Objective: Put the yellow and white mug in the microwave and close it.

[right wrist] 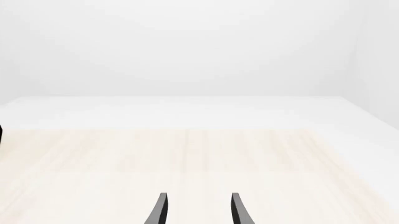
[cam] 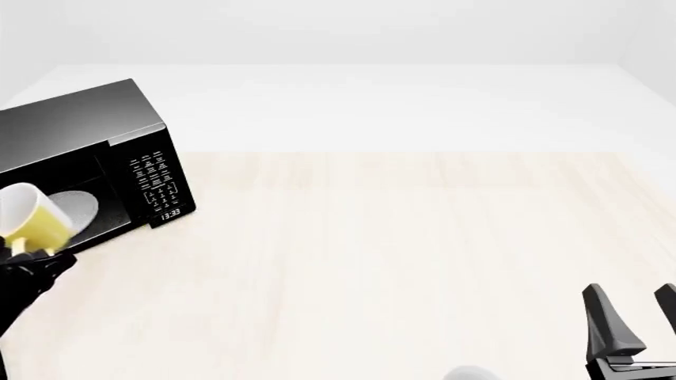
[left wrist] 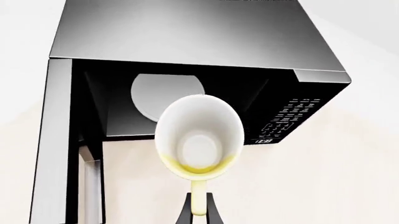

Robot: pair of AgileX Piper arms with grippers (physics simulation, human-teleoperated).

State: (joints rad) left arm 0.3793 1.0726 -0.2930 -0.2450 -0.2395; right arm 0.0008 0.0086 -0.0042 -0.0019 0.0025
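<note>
Two fingers of the left end effector clamp the handle of the yellow and white mug, held tilted before the open microwave, whose door runs off-frame. Right end effector hangs apart over the surface.

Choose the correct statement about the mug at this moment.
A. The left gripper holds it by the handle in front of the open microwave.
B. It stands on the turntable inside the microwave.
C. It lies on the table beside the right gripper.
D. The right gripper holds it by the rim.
A: the left gripper pinches the handle of the mug, which hangs before the open microwave; the turntable inside is bare.
</note>
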